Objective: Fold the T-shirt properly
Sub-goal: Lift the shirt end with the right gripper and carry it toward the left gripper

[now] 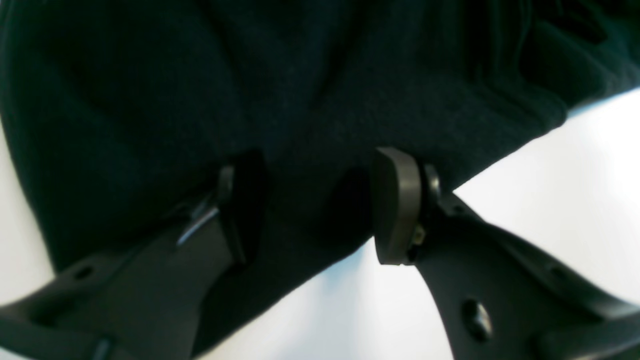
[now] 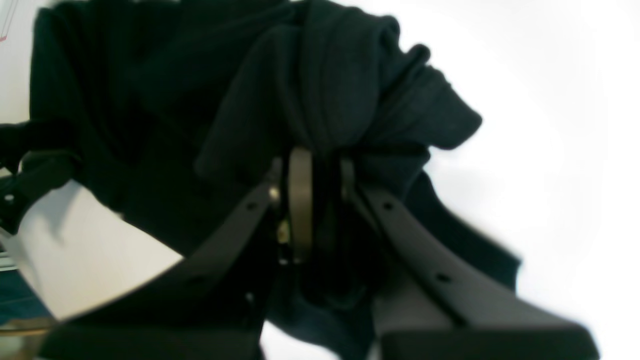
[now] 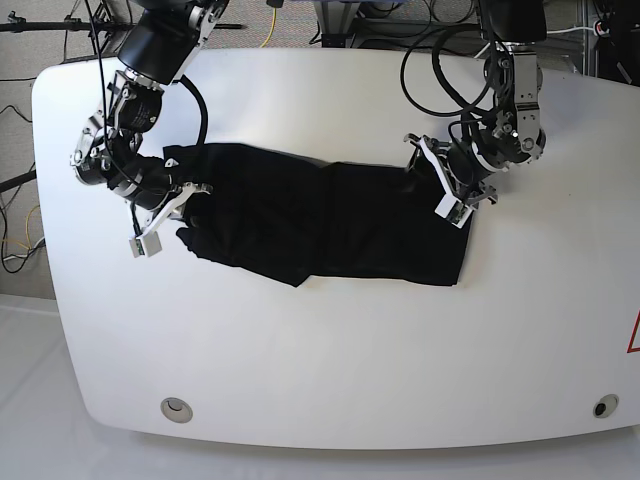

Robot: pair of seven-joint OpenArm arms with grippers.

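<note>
Two grippers work opposite ends of a black shirt on the white table.

The T-shirt (image 3: 325, 225) lies stretched as a long dark band across the middle of the table (image 3: 330, 360), printed side hidden, so its graphic cannot be seen. At the shirt's end on the base view's left, the right gripper (image 2: 320, 200) has its jaws pressed nearly together, pinching a bunched wad of cloth, likely to lift that end for a fold. At the shirt's other end, the left gripper (image 1: 312, 207) stands spread, its fingers above the hem with no cloth between them yet, not yet clamped; it looks placed to take a matching hold so both ends rise together.
</note>
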